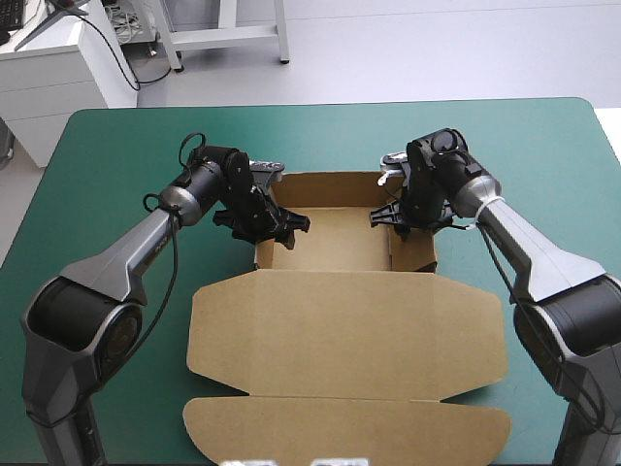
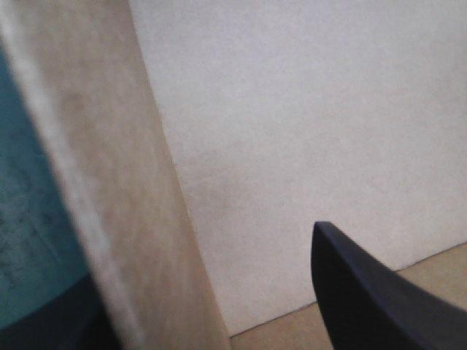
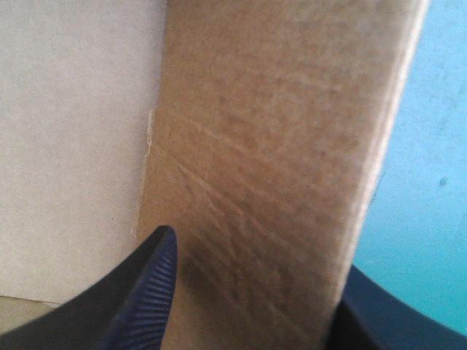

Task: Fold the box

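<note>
1. High view. Finding the box (image 1: 349, 330) mid-table, on the table (image 1: 116, 146): tray end toward the far edge with its walls up, lid flat and reaching toward the near edge. Catching the left gripper (image 1: 264, 221) down at the tray's left wall and the right gripper (image 1: 412, 216) at its right wall, both spread astride the board.
2. Left wrist view. Reading the left gripper (image 2: 197, 292) as open: one black finger (image 2: 372, 299) inside the tray and clear of the wall, only a dark sliver of the other outside, over the teal-green cover (image 2: 29, 219). Nothing clamped here, just straddling the wall of the box (image 2: 306, 131).
3. Right wrist view. Reading the right gripper (image 3: 255, 255) as wide apart too, with the wall of the box (image 3: 277, 109) in the gap and close to the outer finger only. Astride rather than pinched, by the look of it; teal-green cover (image 3: 423, 182) beyond the outer finger.
4. Risks, as a judgement: with no firm hold on either side, could let a raised wall sag outward once released; could crease the board by pressing unevenly; could skid the whole tray across the cover.
5. Hard to make out: fingertips lost behind the walls from above, no confirming whether the side flaps are tucked, and the outer left finger nearly cut off.
</note>
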Robot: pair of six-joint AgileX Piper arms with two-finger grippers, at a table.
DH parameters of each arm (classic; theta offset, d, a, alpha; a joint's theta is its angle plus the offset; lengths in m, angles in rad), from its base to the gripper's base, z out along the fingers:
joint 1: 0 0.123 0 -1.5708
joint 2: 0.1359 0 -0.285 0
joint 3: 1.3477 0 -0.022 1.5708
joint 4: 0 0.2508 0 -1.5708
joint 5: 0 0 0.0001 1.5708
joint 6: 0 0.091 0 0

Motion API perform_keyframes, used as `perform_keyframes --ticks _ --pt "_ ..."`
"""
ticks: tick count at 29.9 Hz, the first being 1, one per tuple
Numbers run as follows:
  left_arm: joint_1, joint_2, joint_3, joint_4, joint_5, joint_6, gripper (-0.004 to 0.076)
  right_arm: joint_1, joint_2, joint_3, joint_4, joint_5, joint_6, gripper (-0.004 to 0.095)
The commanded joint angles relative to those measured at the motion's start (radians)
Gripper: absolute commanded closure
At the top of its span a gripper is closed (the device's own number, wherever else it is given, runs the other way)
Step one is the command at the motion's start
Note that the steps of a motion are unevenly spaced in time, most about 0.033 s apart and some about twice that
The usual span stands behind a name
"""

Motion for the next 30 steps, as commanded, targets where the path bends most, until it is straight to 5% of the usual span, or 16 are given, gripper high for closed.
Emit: perform_keyframes --ticks 1,30 --pt "-0.007 -0.053 -0.022 -0.029 -0.011 0.002 0.0285 0.002 -0.053 -0.059 -0.018 0.01 -0.009 0.0443" --pt "-0.005 -0.053 -0.114 0.128 0.085 -0.006 0.027 0.002 -0.055 -0.186 -0.054 0.018 -0.036 0.0445"
